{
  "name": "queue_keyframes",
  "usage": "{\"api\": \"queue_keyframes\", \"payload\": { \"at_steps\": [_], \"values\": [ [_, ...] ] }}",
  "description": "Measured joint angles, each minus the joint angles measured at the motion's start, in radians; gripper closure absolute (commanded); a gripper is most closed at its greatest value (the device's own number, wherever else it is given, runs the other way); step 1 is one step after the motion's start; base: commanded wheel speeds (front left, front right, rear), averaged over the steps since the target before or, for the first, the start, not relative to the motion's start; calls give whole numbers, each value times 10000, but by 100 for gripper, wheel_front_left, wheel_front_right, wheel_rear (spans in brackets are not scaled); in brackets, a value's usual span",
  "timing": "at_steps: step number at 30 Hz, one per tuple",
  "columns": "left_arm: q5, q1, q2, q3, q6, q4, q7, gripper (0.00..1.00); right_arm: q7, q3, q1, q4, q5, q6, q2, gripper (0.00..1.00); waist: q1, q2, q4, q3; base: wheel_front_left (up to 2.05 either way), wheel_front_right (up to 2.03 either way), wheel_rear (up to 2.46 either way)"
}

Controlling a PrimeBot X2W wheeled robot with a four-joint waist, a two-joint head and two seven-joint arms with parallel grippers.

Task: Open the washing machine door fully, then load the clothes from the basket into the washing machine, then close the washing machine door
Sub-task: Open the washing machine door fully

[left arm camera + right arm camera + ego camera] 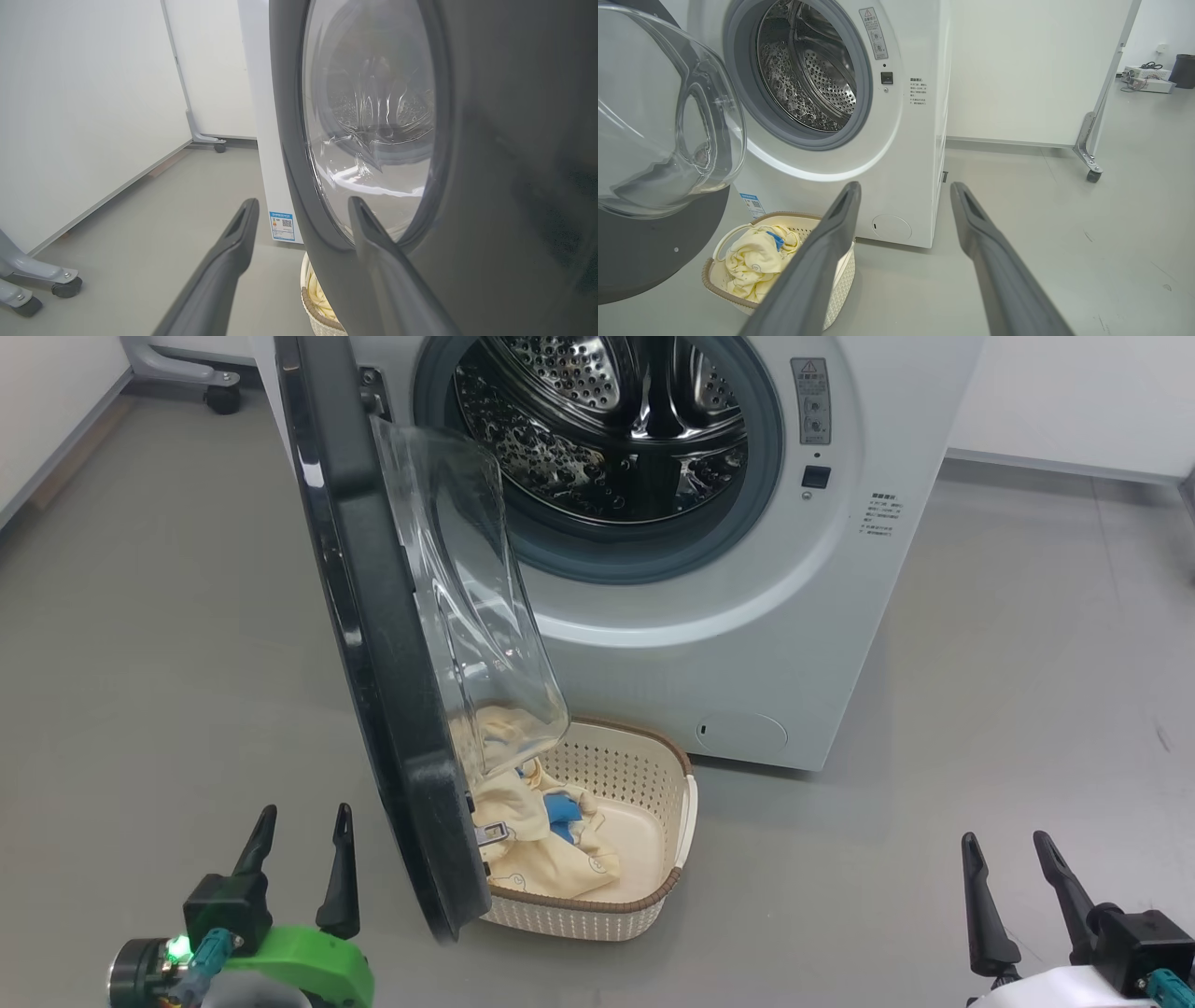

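The white washing machine (747,644) stands ahead with its steel drum (607,420) exposed. Its black-rimmed door (373,644) is swung out toward me, the clear glass bulge (476,597) overhanging the basket (644,775) on the floor. Cream-yellow clothes (532,840) with a blue patch lie in that basket, also seen in the right wrist view as clothes (752,261). My left gripper (299,817) is open at the lower left, just left of the door's outer face (504,163). Far at the lower right, my right gripper (1008,845) is open and holds nothing.
Grey floor (1027,709) spreads to the right of the machine. A white partition on castors (1092,172) stands right of the washer, another castor foot (65,284) sits at my left, and a wheeled frame (219,392) is behind the door.
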Motion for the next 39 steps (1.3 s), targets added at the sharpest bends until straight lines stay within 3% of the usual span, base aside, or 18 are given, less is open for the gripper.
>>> {"api": "queue_keyframes", "payload": {
  "at_steps": [7, 8, 9, 10, 27, 39],
  "values": [
    [15, 0, -15, 36, -12, 2, 0, 0, 0, -94, 15, 19, -178, 88, 59, 0, 0, 0, 23, -35, 0, 0, 0],
    [15, 0, -15, 38, -12, 4, 0, 27, 0, -105, 22, 25, -196, 88, 75, 0, 0, 0, 24, -40, 0, 0, 0],
    [17, 0, -17, 40, -12, 13, 0, 85, 0, -123, 30, 31, -226, 90, 92, 0, 0, 0, 26, -46, 0, 0, 0],
    [21, 0, -17, 40, -12, 19, 0, 100, 0, -142, 36, 36, -245, 96, 115, 0, 0, 0, 28, -52, 0, 0, 0],
    [222, -57, 4, 395, -10, -430, 0, 100, 0, -433, 198, 98, -506, 347, 370, 0, 0, 0, 182, -78, 0, 0, 0],
    [897, -1604, 86, 780, 19, -3473, -52, 100, 0, -683, 222, 84, -585, 456, 660, 0, 0, 0, 467, -25, 0, 0, 0]
  ]
}}
